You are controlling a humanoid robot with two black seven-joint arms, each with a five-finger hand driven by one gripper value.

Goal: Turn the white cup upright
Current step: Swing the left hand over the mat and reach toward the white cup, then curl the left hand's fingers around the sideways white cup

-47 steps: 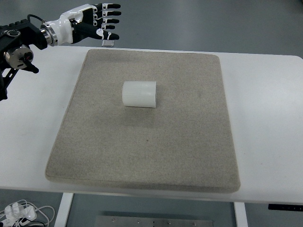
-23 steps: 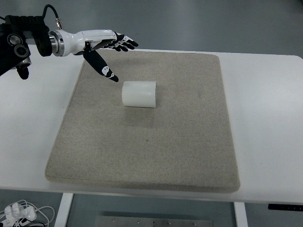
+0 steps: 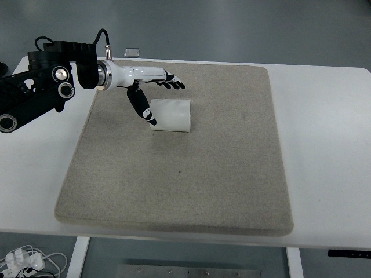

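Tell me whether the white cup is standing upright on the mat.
No, the white cup lies on its side on the grey mat, beside the left hand.

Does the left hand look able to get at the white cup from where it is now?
Probably yes. The left hand is open right beside the white cup, which lies on its side on the mat, thumb at the cup's left end, fingers above it. Nothing stands between them.
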